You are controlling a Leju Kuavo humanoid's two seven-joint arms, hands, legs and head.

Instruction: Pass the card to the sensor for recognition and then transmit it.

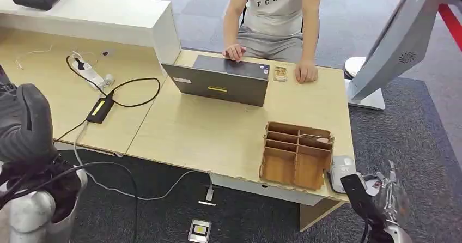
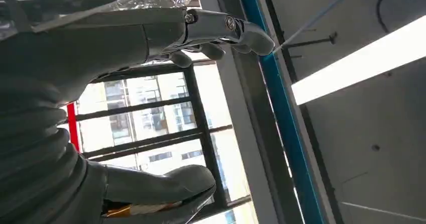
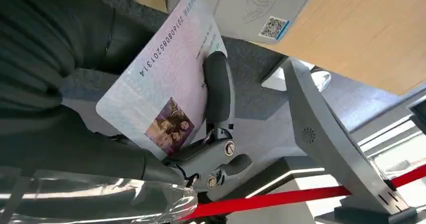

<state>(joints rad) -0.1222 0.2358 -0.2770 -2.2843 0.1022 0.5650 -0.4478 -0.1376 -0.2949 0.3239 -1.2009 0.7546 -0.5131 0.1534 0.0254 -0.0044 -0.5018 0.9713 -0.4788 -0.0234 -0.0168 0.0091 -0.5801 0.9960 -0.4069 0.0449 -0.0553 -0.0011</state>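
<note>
My right hand [image 3: 201, 153] holds a pale card [image 3: 166, 83] with a small photo and printed numbers, a dark finger [image 3: 217, 88] pressed across its face. The card lies just short of the grey-white sensor [image 3: 261, 5], which bears a QR sticker. In the head view the sensor [image 1: 342, 172] lies on the table's near right corner, and my right hand [image 1: 376, 199] hovers just off that corner, below the edge. My left hand [image 1: 27, 126] is raised at the far left, away from the table; its fingers [image 2: 221, 30] are spread and hold nothing.
A wooden divider box [image 1: 297, 155] stands beside the sensor. A grey laptop [image 1: 223, 79] sits mid-table, and a person [image 1: 275, 14] sits behind it with both hands on the table. Cables and a power strip [image 1: 92, 74] lie at the left. A slanted white stand [image 1: 395, 47] rises at the right.
</note>
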